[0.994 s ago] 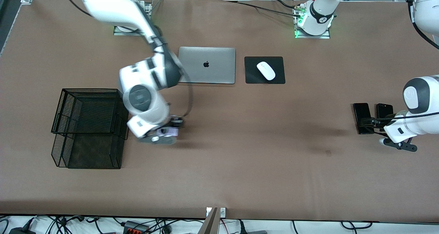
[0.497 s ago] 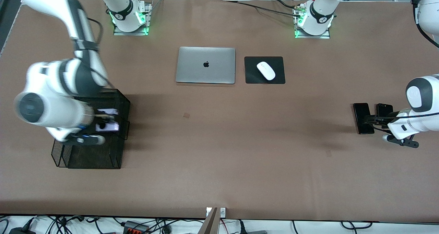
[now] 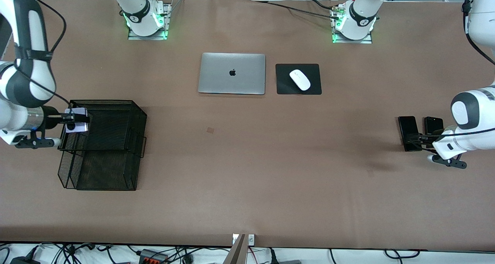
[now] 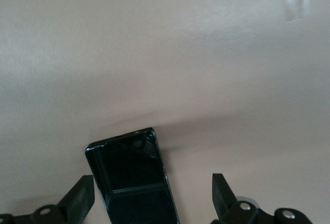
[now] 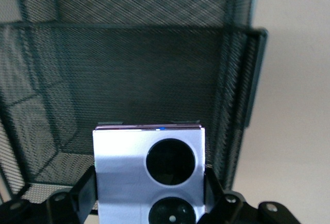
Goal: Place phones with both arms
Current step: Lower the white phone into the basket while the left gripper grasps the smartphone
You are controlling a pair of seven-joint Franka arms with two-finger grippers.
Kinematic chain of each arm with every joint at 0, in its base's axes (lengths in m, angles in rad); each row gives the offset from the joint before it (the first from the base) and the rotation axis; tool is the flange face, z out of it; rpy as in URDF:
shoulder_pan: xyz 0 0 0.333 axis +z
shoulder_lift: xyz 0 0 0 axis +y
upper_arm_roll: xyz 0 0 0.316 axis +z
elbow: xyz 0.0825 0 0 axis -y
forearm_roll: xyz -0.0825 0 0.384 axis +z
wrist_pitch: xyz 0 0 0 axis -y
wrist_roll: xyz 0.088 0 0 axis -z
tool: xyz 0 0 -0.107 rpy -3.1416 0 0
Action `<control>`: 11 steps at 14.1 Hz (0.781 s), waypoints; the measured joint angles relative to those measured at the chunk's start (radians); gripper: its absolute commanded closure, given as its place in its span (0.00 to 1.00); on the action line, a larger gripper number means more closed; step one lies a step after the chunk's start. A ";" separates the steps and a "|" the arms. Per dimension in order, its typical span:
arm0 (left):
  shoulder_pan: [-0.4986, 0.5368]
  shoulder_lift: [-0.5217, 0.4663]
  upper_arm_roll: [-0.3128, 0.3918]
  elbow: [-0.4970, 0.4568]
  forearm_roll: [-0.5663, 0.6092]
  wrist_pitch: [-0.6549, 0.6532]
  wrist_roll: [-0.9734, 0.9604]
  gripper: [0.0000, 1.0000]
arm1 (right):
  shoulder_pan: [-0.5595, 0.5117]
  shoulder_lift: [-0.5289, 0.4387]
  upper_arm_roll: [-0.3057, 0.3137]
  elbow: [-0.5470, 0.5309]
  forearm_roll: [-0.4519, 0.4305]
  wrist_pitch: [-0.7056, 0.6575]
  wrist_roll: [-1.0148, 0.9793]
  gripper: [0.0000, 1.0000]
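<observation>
**Lavender phone now over the tray**

The lavender phone (image 3: 76,120), clamped in the right gripper (image 3: 79,119), has moved to the mesh tray (image 3: 116,140). The left gripper (image 3: 414,137) stays wide open over the long phone (image 3: 408,132), beside the small black phone (image 3: 433,125)

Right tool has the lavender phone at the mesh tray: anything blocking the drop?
Nothing visible. The right tool, shut on the lavender phone, is over the upper tier of the black mesh tray at its outer edge. The tier below the phone looks bare.
</observation>
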 measured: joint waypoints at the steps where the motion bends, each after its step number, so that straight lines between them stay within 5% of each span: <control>1: 0.006 0.005 0.002 -0.006 0.000 0.012 -0.028 0.00 | -0.002 0.000 0.001 -0.010 0.000 0.003 0.000 0.53; 6: 0.044 0.007 0.005 -0.118 0.000 0.164 -0.100 0.00 | -0.001 0.023 0.010 -0.032 0.000 0.068 0.000 0.51; 7: 0.045 0.007 0.005 -0.124 0.000 0.173 -0.110 0.00 | -0.001 0.031 0.010 -0.032 0.000 0.082 0.000 0.41; 9: 0.044 0.007 0.005 -0.127 0.000 0.176 -0.125 0.00 | -0.005 0.044 0.009 -0.032 0.000 0.091 0.000 0.00; 11: 0.042 0.007 0.005 -0.128 0.000 0.176 -0.128 0.00 | -0.013 0.047 0.007 -0.031 0.000 0.093 0.000 0.00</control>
